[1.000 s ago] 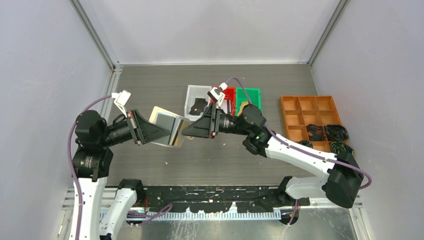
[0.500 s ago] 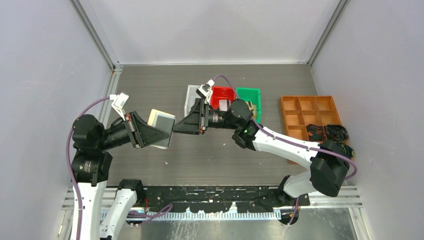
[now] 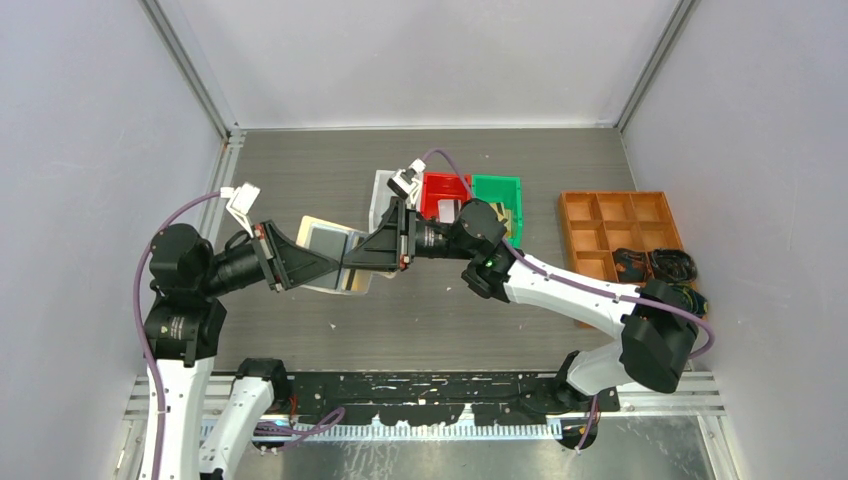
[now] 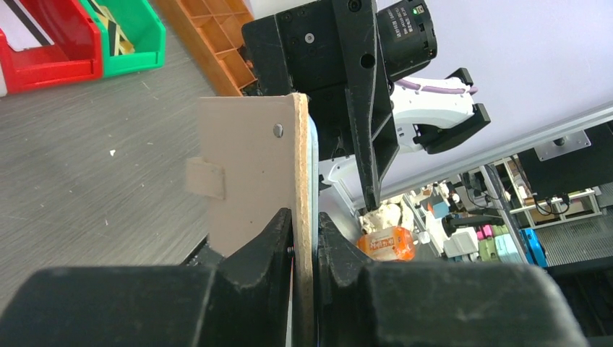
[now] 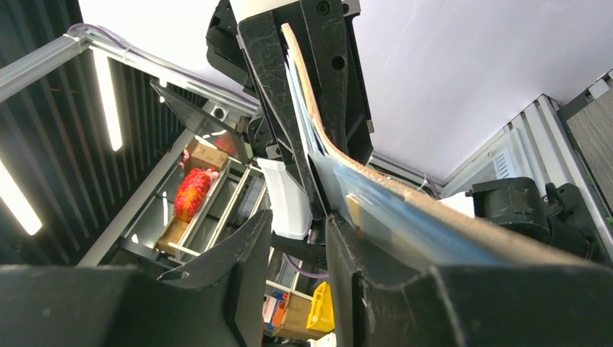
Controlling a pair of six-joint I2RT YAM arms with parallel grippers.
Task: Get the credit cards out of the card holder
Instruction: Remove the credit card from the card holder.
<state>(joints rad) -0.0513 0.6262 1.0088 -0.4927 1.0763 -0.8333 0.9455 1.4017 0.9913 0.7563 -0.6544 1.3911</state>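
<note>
As the left claw (image 3: 336,266) clamps the beige card holder (image 3: 325,242) in the air above the tabletop (image 3: 450,320), the right claw (image 3: 351,264) meets the holder's free edge with its jaws narrowly apart, and it pinches nothing.
</note>
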